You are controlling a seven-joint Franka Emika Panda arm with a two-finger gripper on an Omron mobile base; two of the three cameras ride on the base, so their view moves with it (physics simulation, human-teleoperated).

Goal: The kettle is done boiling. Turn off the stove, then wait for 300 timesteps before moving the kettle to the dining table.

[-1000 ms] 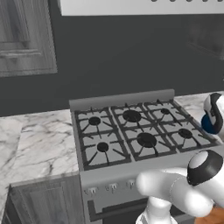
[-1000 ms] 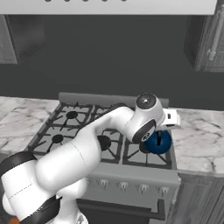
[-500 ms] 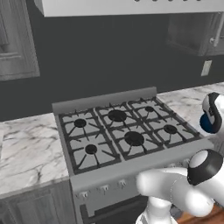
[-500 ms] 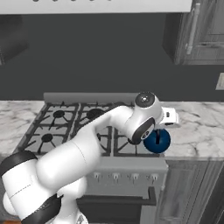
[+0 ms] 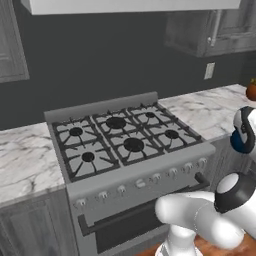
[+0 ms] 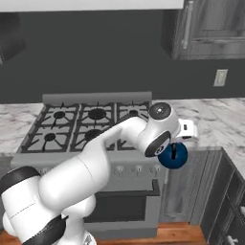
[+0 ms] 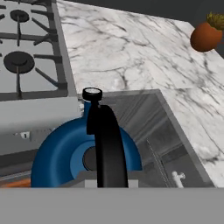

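The blue kettle (image 6: 173, 156) hangs in the air by its black arched handle (image 7: 107, 140), off the stove's right front corner and in front of the lower cabinet. My gripper (image 6: 180, 142) is shut on that handle from above. In the left base view the kettle (image 5: 241, 142) shows partly behind the white hand at the right edge. The grey stove (image 5: 120, 140) with its black burners has nothing on its grates. The dining table is out of view.
A marble counter (image 5: 205, 112) runs right of the stove, with a brown round object (image 7: 205, 37) on it. More counter (image 5: 25, 160) lies to the left. Grey lower cabinets (image 7: 166, 140) stand below the kettle. Upper cabinets (image 6: 210, 28) and a wall outlet (image 6: 220, 77) are behind.
The whole picture has slid left in both base views, so the base has moved. The kettle stays held in the gripper at the same spot relative to the arm.
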